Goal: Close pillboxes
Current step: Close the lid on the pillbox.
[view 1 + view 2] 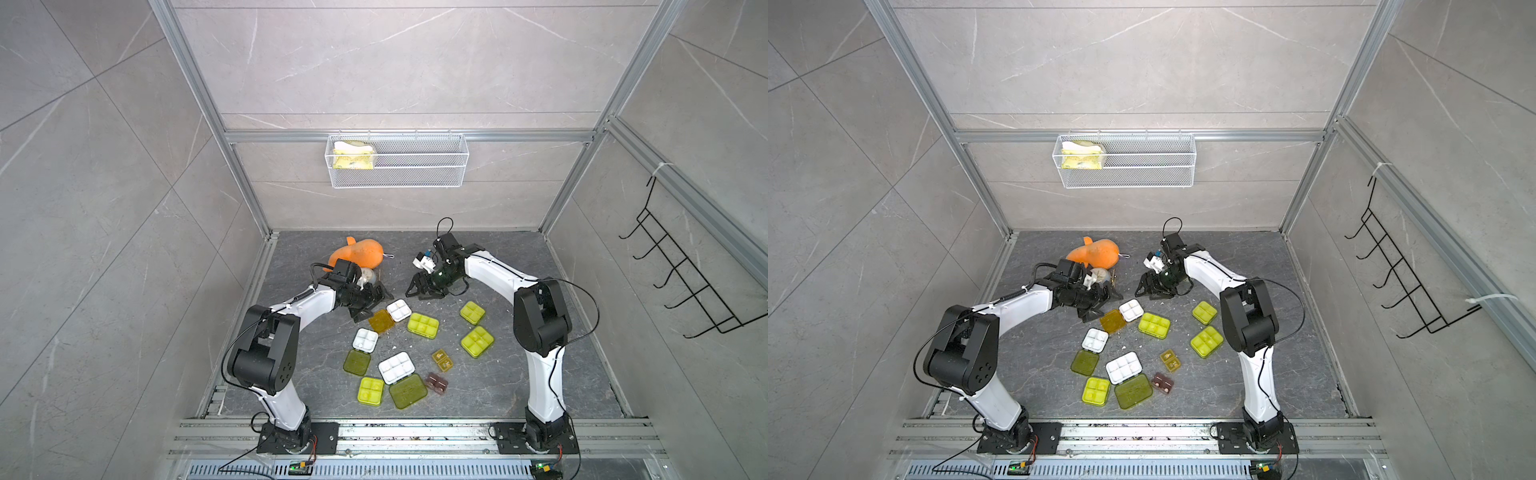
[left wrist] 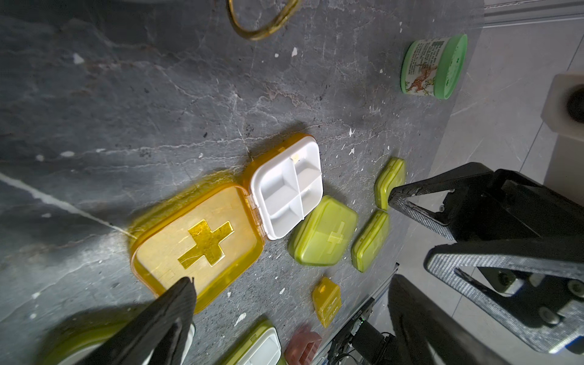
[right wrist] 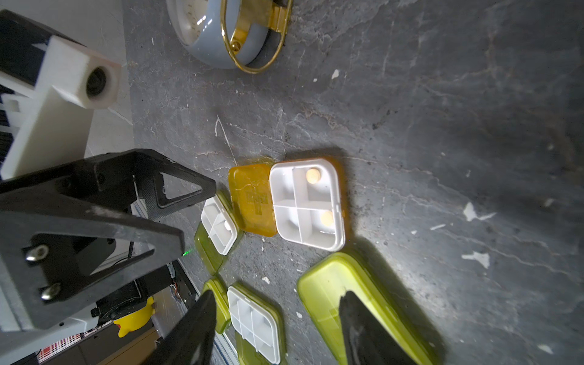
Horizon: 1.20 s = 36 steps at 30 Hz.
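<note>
1. Left gripper (image 1: 373, 306): jaws wide apart, empty; one fingertip (image 2: 183, 297) at the edge of the orange lid (image 1: 381, 321), contact unclear.
2. Right gripper (image 1: 426, 294): jaws apart, empty, just far of a closed green pillbox (image 1: 423, 325).
3. Wire basket (image 1: 415, 176), on the far wall, holds a yellow packet (image 1: 353, 160).
4. Orange plush (image 1: 361, 252) and clock (image 3: 196, 34) lie far left on the desk (image 1: 519, 374).
5. Mid-desk, three lie open: orange-lidded pillbox (image 1: 399, 310) with two pills (image 3: 313, 175), four-cell pillbox (image 1: 365, 340), six-cell pillbox (image 1: 396, 367).
6. Amber box (image 1: 442, 360) lies right of the six-cell pillbox.

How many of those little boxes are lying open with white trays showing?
3. The orange-lidded box lies farthest back, a green-lidded four-cell box in the middle, a six-cell box nearest the front. None looks hidden.
</note>
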Tool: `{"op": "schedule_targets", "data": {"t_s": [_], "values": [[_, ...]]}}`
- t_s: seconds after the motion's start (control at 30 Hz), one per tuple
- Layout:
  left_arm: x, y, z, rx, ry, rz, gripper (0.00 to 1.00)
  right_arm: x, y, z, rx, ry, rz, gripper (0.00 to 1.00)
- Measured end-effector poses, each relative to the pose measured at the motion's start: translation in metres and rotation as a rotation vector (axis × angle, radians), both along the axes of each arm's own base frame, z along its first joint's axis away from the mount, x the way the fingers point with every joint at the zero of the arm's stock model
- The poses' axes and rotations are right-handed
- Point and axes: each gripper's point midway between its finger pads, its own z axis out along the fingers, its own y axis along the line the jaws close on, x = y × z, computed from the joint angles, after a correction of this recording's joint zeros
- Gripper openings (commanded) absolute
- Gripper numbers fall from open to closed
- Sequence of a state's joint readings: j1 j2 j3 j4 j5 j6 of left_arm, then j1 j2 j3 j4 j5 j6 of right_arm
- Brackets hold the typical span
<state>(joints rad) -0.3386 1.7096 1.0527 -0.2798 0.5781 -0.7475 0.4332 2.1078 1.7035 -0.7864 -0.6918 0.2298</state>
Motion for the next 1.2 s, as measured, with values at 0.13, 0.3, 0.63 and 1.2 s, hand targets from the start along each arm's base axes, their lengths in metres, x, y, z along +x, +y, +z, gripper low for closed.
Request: {"op": "schedule_targets", "data": {"t_s": [0.13,0.3,0.63,1.2], "values": [[0.001,0.004,-0.006,-0.005,0.003,0.001,0.95,-0.002,0.001,-0.002,-0.009,0.006,0.005,0.62],[-0.001,0.007,-0.025,0.002,0.044,-0.014,0.94,-0.001,0.006,-0.011,-0.022,0.015,0.015,0.6],[0.001,0.022,-0.03,0.015,0.059,-0.002,0.94,-0.002,0.019,-0.032,-0.052,0.051,0.05,0.56],[-0.001,0.032,-0.031,0.009,0.073,0.0,0.95,0.002,0.015,-0.054,-0.116,0.071,0.07,0.48]]}}
